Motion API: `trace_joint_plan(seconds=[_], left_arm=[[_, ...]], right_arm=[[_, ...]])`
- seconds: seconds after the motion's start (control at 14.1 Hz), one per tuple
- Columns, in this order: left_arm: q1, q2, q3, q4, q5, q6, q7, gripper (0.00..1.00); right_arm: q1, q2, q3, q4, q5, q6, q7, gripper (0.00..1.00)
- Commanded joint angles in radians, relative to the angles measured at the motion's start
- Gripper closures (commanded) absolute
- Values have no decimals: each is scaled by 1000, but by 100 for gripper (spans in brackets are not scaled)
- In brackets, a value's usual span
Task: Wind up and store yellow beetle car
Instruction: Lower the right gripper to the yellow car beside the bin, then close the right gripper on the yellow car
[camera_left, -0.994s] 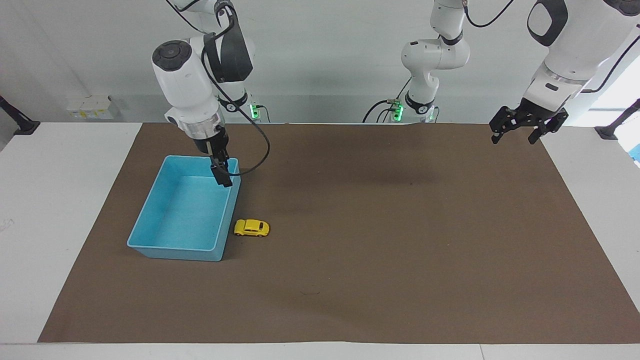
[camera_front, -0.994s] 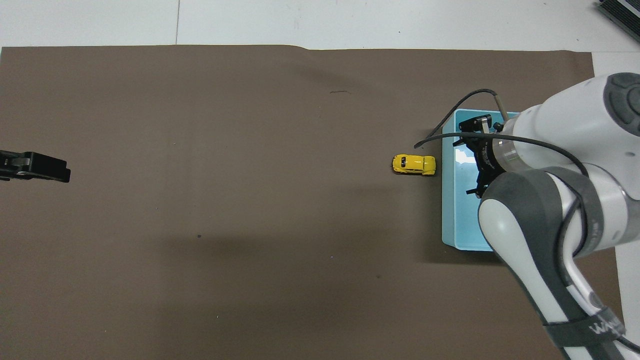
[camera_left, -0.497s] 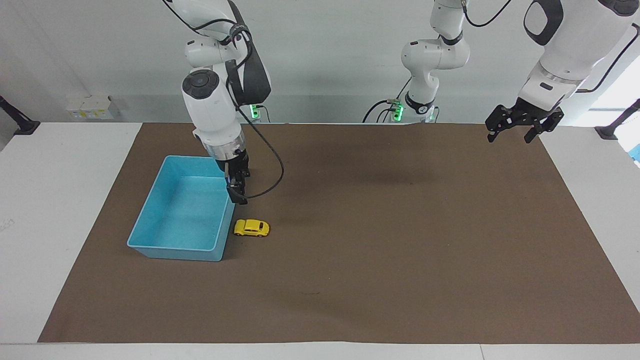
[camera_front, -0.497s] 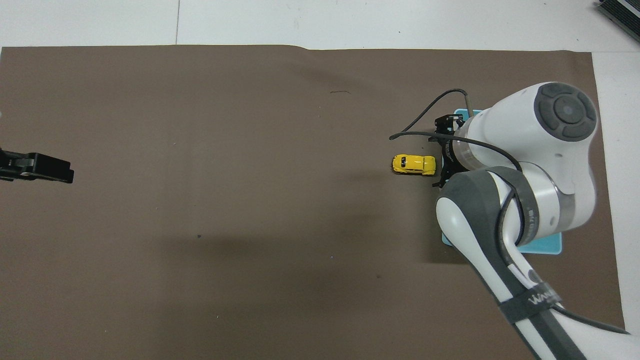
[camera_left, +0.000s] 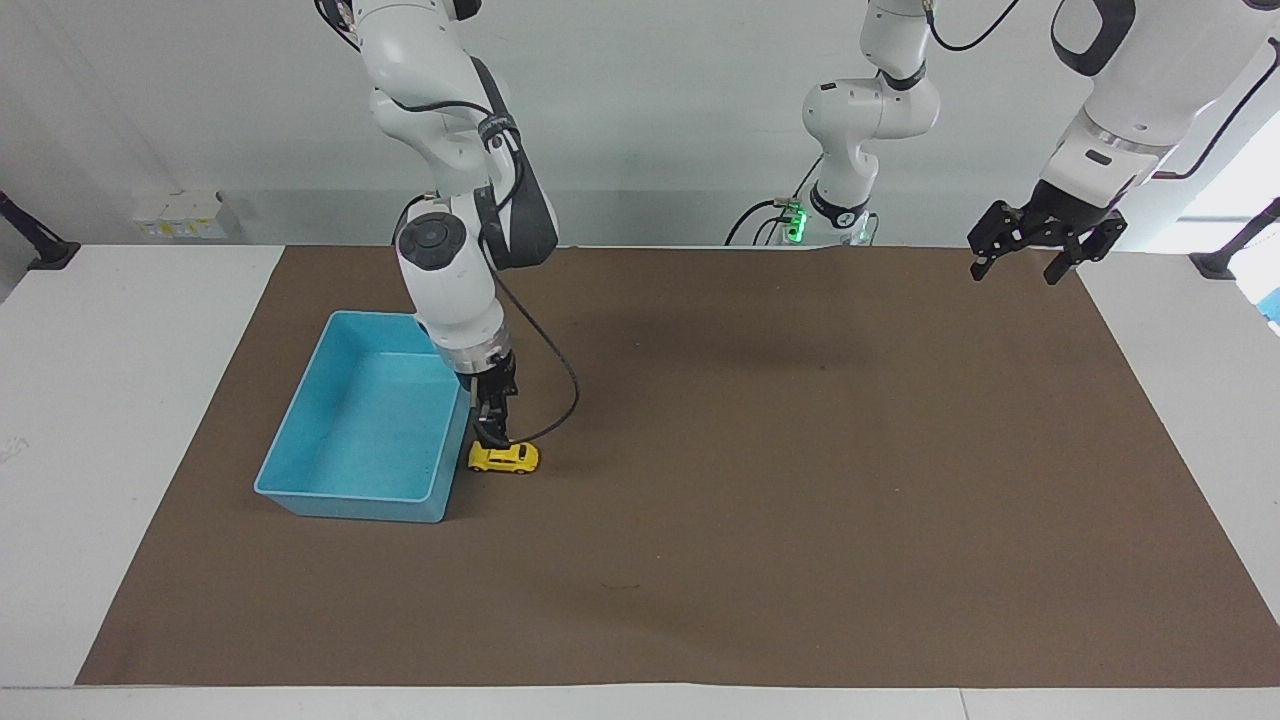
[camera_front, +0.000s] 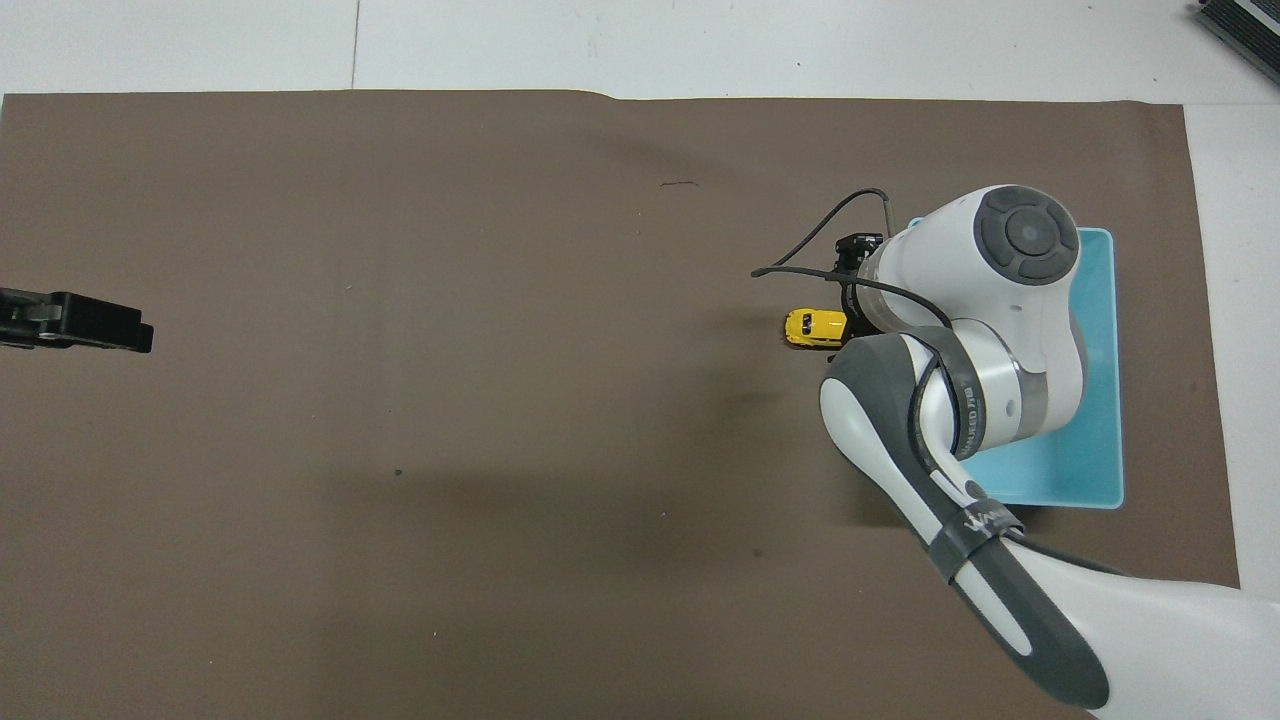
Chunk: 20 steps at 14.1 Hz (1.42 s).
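A: Right gripper (camera_left: 492, 432) down from over the blue bin (camera_left: 300, 470) to just above the yellow car (camera_left: 505, 457), jaws open, nothing held yet.

B: Car location?

A: On the brown mat (camera_left: 800, 500), beside the bin's wall, toward the right arm's end of the desk (camera_left: 120, 400). Not moved since a second ago.

B: Left gripper (camera_left: 1040, 240)?

A: Open, empty, waiting up over the mat's edge at the left arm's end. Drifted slightly.

B: Meaning?

A: Probably pre-grasp. Winding and storing both not yet done.
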Motion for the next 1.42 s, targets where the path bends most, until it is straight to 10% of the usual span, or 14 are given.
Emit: trace_joint_plan(seconds=[0.0, 0.64, 0.71, 0.92, 1.35], left_arm=[[-8, -15, 8, 15, 3, -32, 12, 0], [-8, -35, 8, 1, 3, -76, 13, 0], [-8, -37, 8, -1, 3, -75, 13, 0], [-8, -52, 7, -28, 3, -76, 15, 0], [-8, -57, 8, -34, 1, -75, 13, 0]], right_arm=[[1, 37, 0, -7, -6, 56, 23, 0], [-32, 50, 0, -167, -9, 257, -54, 0], [-32, 50, 0, -167, -9, 255, -63, 6], [-34, 50, 0, -164, -6, 246, -138, 91], [-22, 44, 0, -115, 6, 211, -131, 100]])
